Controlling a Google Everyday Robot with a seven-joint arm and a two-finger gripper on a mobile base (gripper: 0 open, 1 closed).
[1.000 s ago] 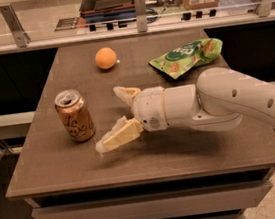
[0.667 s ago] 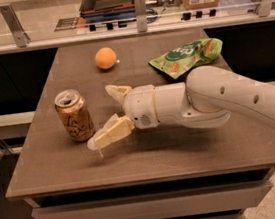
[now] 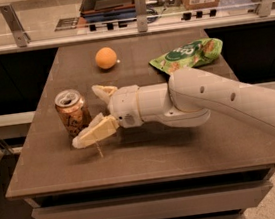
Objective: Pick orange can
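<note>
My claw (image 3: 89, 117) is spread wide open at the left side of the table (image 3: 173, 152), reaching in from the right. The orange can (image 3: 71, 112) stands upright just left of it, silver top up. One finger (image 3: 103, 92) sits off the can's far right shoulder. The other (image 3: 94, 133) lies low along its near side, tip close to the base; I cannot tell whether it touches. So I judge this to be the approach step, with the grasp not yet made. Next I need to slide a little further left until the can sits deep between my fingers, then squeeze evenly and lift. The round orange fruit (image 3: 106, 58) and green snack bag (image 3: 188, 54) lie farther back, well apart from my work.
</note>
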